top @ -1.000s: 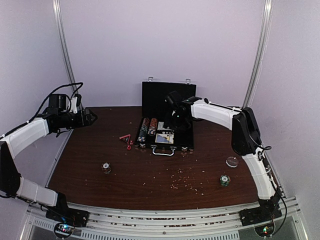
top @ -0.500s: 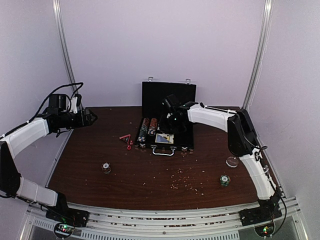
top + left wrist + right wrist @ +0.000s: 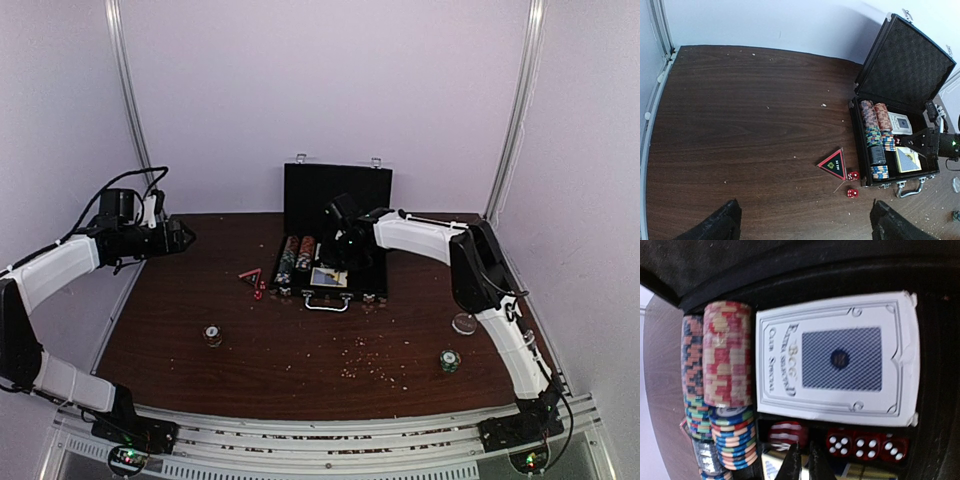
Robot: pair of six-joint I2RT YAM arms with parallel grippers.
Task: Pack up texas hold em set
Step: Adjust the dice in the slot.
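Pale walls enclose a dark wood counter [image 3: 300, 340]. The case [image 3: 336, 195] stands open at its far centre, lid upright, handle toward the arm bases.

Step in hand: loading the tray. The right arm rises from its base to a high elbow, then reaches left. This places the right end effector [image 3: 802, 464] low inside the case, over the small compartments beside the card deck [image 3: 837, 360]. Its fingers are pressed almost together; you cannot tell from these views whether they pinch anything. Close by lie a blurred red die, three other red dice [image 3: 867, 446] and the chip rows [image 3: 725, 355].

The left arm is held over the far left of the counter, well apart from the case. The left end effector [image 3: 807, 222] is spread wide and empty.

Outside the case, note the triangular marker [image 3: 834, 163] and two red dice [image 3: 853, 175] just beside its left wall, plus a loose chip stack [image 3: 213, 335] nearer the front. Judged from this layout, the next move calls for raising the right arm clear, then collecting these items before closing the lid.
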